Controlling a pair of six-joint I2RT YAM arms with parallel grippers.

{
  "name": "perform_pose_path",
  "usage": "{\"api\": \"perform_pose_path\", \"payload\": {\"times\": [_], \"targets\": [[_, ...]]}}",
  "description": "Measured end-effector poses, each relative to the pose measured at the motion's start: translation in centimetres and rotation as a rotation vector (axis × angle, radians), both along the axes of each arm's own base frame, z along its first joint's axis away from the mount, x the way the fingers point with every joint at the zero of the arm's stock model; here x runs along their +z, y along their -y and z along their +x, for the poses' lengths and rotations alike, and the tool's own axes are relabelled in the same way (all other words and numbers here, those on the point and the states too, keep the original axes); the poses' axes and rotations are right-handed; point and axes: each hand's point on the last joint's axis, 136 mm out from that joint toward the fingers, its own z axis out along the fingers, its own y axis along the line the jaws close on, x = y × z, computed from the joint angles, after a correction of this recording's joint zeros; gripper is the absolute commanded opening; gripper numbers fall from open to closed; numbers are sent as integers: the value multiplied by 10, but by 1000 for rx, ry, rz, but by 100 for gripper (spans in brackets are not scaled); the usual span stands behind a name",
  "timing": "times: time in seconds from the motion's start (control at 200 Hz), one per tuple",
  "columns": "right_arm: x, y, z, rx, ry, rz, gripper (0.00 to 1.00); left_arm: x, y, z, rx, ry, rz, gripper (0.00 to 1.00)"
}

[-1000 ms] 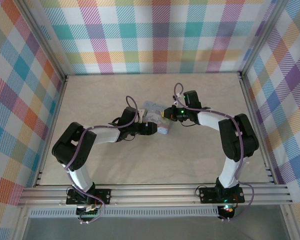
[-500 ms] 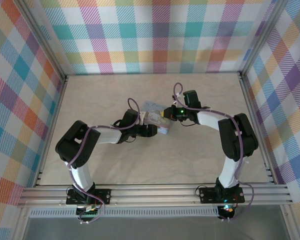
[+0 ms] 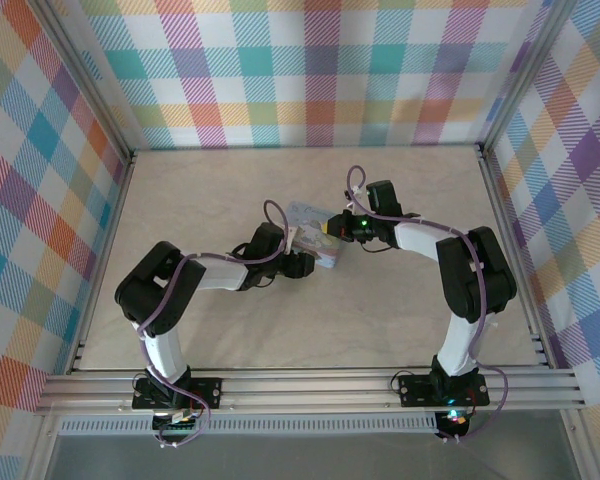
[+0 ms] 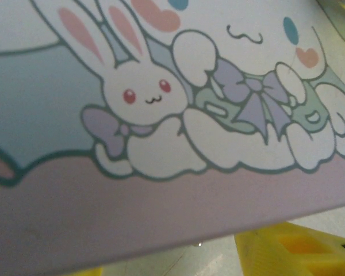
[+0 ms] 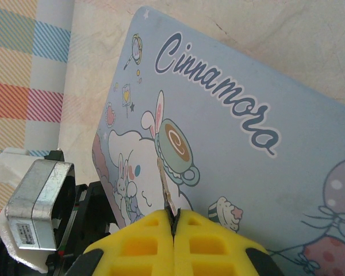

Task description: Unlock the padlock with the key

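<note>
Change noted: across the last second the left arm's elbow swings inward, and the left gripper point(image 3: 298, 262) closes in on the printed box from its 7 o'clock side. The box itself holds its place near the centre of the surface point(image 3: 410, 320), and the right arm does not shift.

In the left wrist view the box's printed face is very close, with one yellow pad point(image 4: 287, 250) below its edge. That gripper still stands spread and has not clamped the box.

The right gripper point(image 5: 173, 223) sits at the box's 2 o'clock. Its pads are pressed together on the key point(image 5: 166, 192), whose slim metal end stands out toward the box's face.

Our judgement: the left arm is moving in to brace the box so the key can be presented. Insertion is not yet done, and we cannot see a keyhole.
</note>
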Motion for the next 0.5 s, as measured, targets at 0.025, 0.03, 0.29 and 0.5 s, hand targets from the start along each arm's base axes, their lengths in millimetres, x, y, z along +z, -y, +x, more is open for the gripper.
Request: {"api": "perform_pose_path", "payload": {"times": [0.025,0.03,0.29,0.5], "targets": [[0,0,0,0,0,0,2,0,0,1,1,1,2,57],[0,0,0,0,0,0,2,0,0,1,2,2,2,57],[0,0,1,0,1,0,2,-3,0,3,21,13,39,50],[0,0,1,0,2,1,2,-4,0,4,40,23,71,47]]}}
